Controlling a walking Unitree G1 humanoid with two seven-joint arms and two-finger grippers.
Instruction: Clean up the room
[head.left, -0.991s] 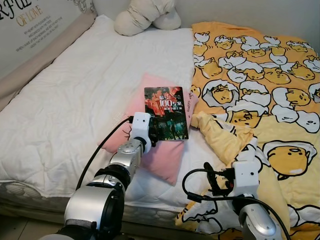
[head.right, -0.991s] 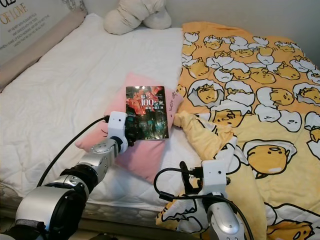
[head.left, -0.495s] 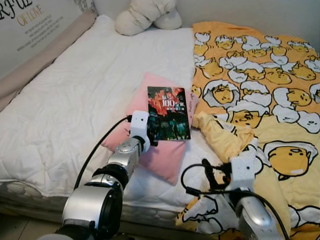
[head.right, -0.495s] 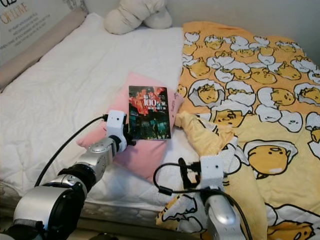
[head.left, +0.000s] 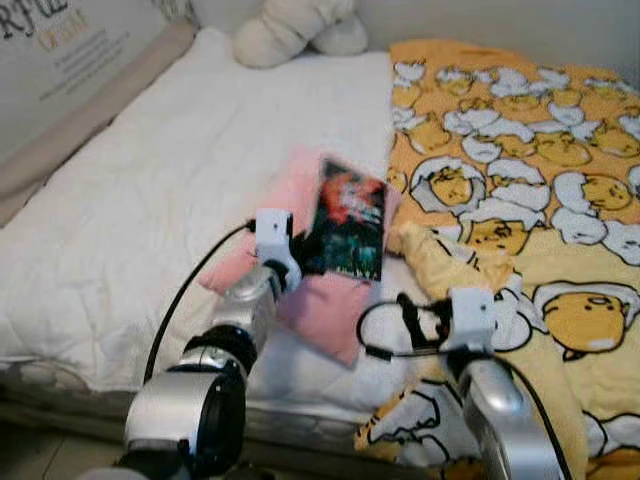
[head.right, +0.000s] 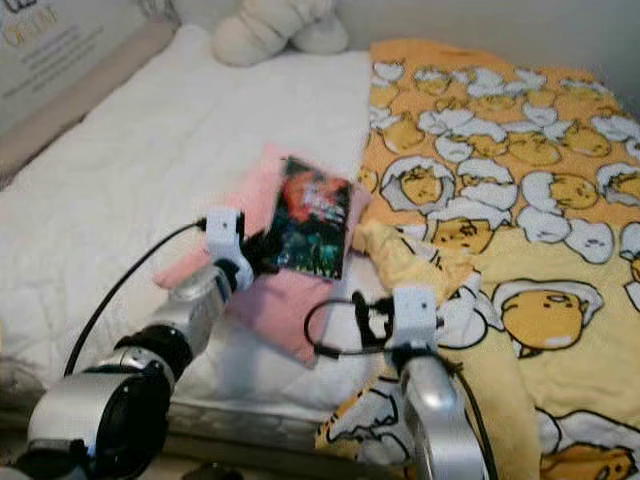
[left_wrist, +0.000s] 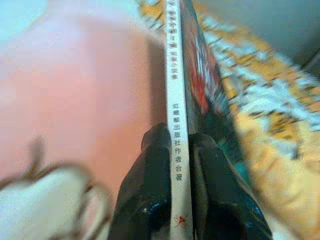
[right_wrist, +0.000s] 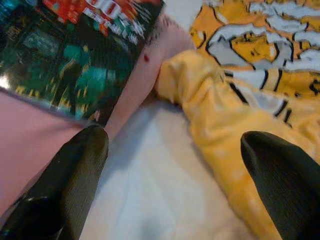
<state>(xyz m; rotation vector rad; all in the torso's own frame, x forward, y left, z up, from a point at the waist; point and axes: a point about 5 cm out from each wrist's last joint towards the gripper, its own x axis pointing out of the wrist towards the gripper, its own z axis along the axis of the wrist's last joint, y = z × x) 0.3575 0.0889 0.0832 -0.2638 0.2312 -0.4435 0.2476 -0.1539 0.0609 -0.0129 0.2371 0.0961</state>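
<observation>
While both eye views are blurred, layout is readable: near front edge of bed (head.left: 120, 200), right gripper (right_wrist: 170, 180) hovers w/ fingers (right_wrist: 70, 175) spread wide apart, holding nothing, over white sheet btwn pink pillow (head.left: 320, 300) and folded corner of yellow blanket (head.left: 520, 180). Left gripper (left_wrist: 177, 150) reaches further in, fingers clamped on spine end of book (head.left: 348, 218), one each side. Book tilted, raised off pillow at gripped end, lying over pillow mid-bed, just beside blanket's left edge. Cream plush toy (head.left: 295, 25) at far edge of bed by wall.
</observation>
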